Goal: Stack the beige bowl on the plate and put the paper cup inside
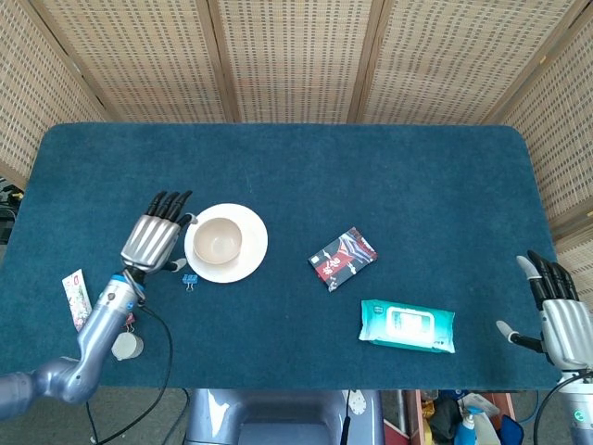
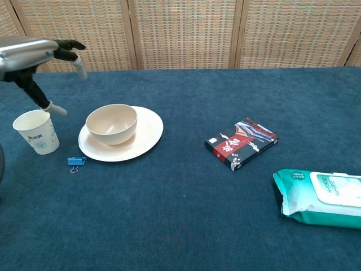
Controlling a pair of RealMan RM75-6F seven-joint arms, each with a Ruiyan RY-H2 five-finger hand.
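The beige bowl [image 1: 218, 241] [image 2: 111, 123] sits upright on the white plate [image 1: 256, 243] [image 2: 150, 132] at the table's left. The paper cup [image 2: 36, 131] stands upright just left of the plate; the head view hides it under my left hand. That left hand [image 1: 155, 232] [image 2: 37, 52] hovers open above the cup, fingers partly bent, touching nothing. My right hand [image 1: 560, 315] is open and empty off the table's right front corner, seen only in the head view.
A blue binder clip [image 1: 189, 279] [image 2: 76, 161] lies in front of the plate. A toothpaste tube [image 1: 76, 297] lies at the left front. A black-and-red packet [image 1: 343, 258] [image 2: 241, 143] and a teal wipes pack [image 1: 408, 326] [image 2: 318, 197] lie to the right.
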